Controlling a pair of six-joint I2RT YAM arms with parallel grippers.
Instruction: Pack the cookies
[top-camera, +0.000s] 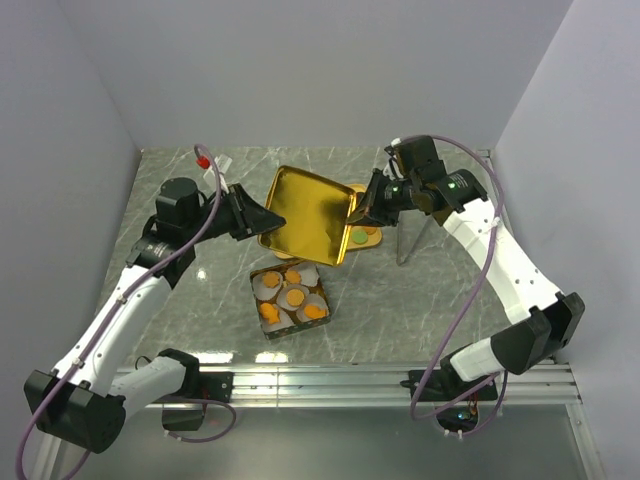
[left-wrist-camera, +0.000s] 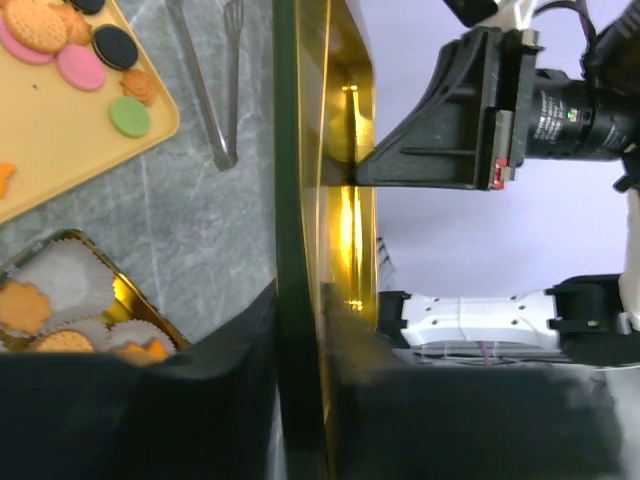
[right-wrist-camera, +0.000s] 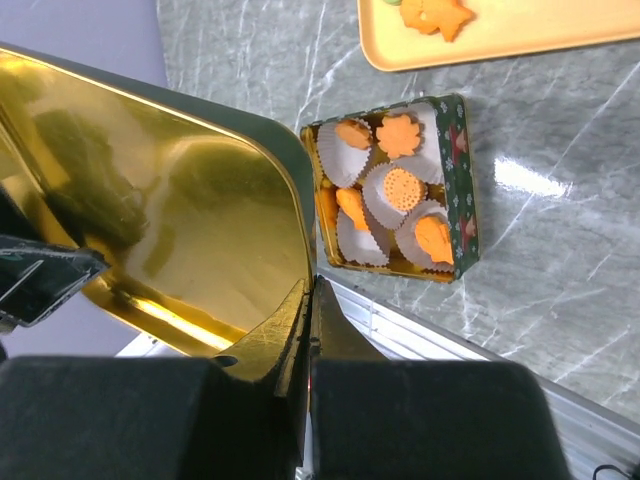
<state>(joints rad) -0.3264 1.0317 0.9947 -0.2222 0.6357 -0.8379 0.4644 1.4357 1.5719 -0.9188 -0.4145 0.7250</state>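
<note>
Both grippers hold a gold tin lid (top-camera: 308, 213) tilted in the air above the table. My left gripper (top-camera: 262, 222) is shut on its left edge (left-wrist-camera: 300, 200); my right gripper (top-camera: 355, 212) is shut on its right edge (right-wrist-camera: 170, 200). Below the lid stands the open green tin (top-camera: 292, 298), its white paper cups holding several orange cookies (right-wrist-camera: 402, 188). More cookies, pink (left-wrist-camera: 80, 67), black (left-wrist-camera: 115, 45) and green (left-wrist-camera: 130, 116), lie on a tan tray (left-wrist-camera: 60, 130), which the lid partly hides in the top view (top-camera: 368, 240).
Metal tongs (top-camera: 410, 240) lie on the marble table right of the tray, also in the left wrist view (left-wrist-camera: 205, 100). A metal rail (top-camera: 340, 380) runs along the near table edge. Grey walls close in at the left, back and right.
</note>
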